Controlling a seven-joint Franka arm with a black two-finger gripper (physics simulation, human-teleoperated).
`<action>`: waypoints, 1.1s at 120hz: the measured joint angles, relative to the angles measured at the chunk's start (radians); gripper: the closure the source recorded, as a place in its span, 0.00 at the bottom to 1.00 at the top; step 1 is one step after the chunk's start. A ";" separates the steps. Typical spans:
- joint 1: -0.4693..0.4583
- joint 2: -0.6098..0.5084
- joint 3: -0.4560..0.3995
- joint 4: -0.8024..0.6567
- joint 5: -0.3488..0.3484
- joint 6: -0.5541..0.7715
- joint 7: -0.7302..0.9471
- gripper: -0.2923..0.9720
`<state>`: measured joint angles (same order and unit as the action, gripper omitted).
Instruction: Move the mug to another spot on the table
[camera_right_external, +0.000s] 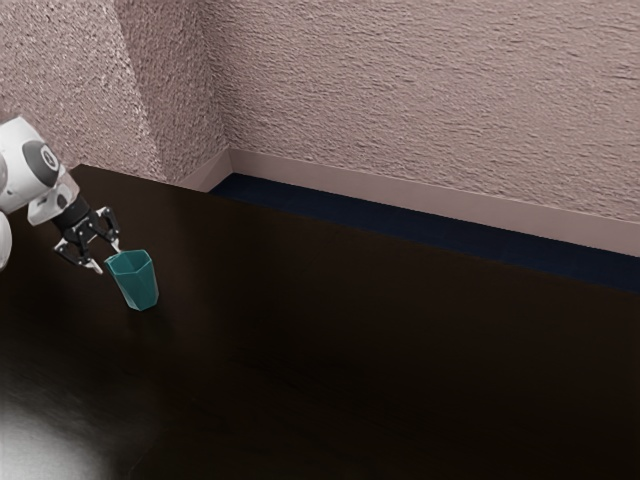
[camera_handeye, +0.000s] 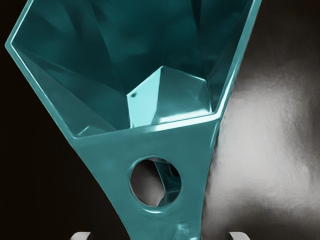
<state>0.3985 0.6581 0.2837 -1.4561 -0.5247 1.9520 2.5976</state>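
One teal mug (camera_right_external: 134, 279), one dark table (camera_right_external: 380, 360), one arm (camera_right_external: 28, 172).

mug (camera_handeye: 165, 100) rim and handle cropped by the wrist view's edge, arm (camera_right_external: 25, 170) cropped at the exterior view's left

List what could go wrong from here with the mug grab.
1. The hand is open, one finger on each side of the mug's thin handle. Closing there grips far from the mug's body, so it may swing or slip on lifting.
2. The hand is close beside the rim, so any push forward could tip or slide the mug on the glossy table.
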 joint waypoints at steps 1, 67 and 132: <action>0.000 0.000 0.000 0.000 0.000 0.000 0.000 0.53; -0.005 0.003 -0.009 0.000 -0.028 0.018 -0.033 0.51; -0.011 0.001 -0.017 -0.004 -0.030 0.028 -0.083 0.60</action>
<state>0.3879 0.6587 0.2668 -1.4604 -0.5551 1.9798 2.5144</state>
